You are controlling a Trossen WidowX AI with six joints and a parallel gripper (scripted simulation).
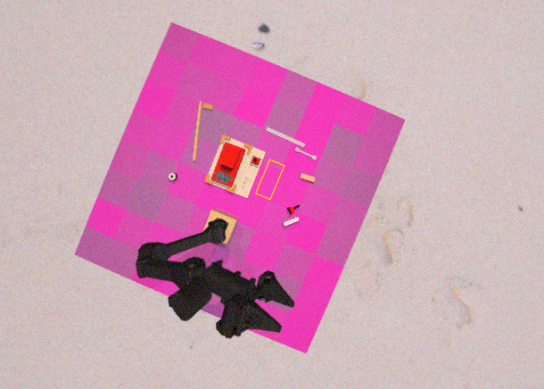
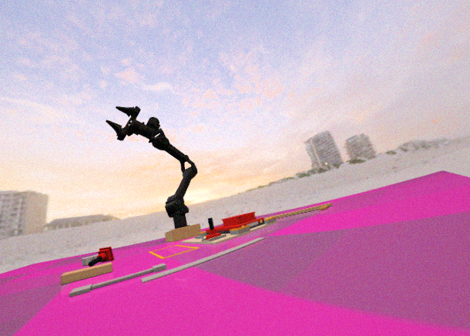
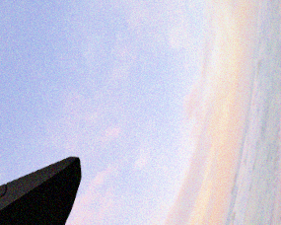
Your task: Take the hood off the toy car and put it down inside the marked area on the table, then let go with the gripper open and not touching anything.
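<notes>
Our claw [image 1: 285,312] gapes wide and grasps nothing at lower centre, while the toy car's red hood [image 1: 230,156] lies well apart, up-frame.

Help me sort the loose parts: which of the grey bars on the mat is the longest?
The plain grey bar nearest the toy car; the shorter bar beside it has thickened ends.

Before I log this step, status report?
Gripper open, empty, high in the air. Hood on the toy car. Marked area holds nothing. Nothing in the way.
</notes>
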